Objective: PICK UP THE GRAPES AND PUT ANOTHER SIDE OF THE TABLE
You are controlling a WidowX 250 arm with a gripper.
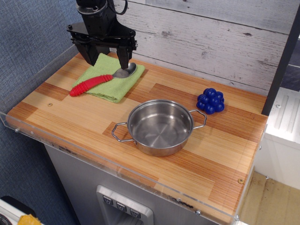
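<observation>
The grapes (211, 101) sit on the table (61, 110) over toward the right-hand back edge, a tight little bunch of glossy deep-blue balls, resting on the wood with nothing touching them. They lie just beyond the right handle of the steel pot (161, 126), close to it but apart. The pot stands upright near the middle of the table, empty inside. Well away at the far left corner, the black hand (106, 58) hangs above a folded green cloth (114, 78), its two fingers spread apart and pointing down with nothing between them. On the cloth lies a spoon (101, 80) with a ribbed red handle and a metal bowl; the right finger's tip shows up against that bowl in the picture, though whether it touches I cannot tell
</observation>
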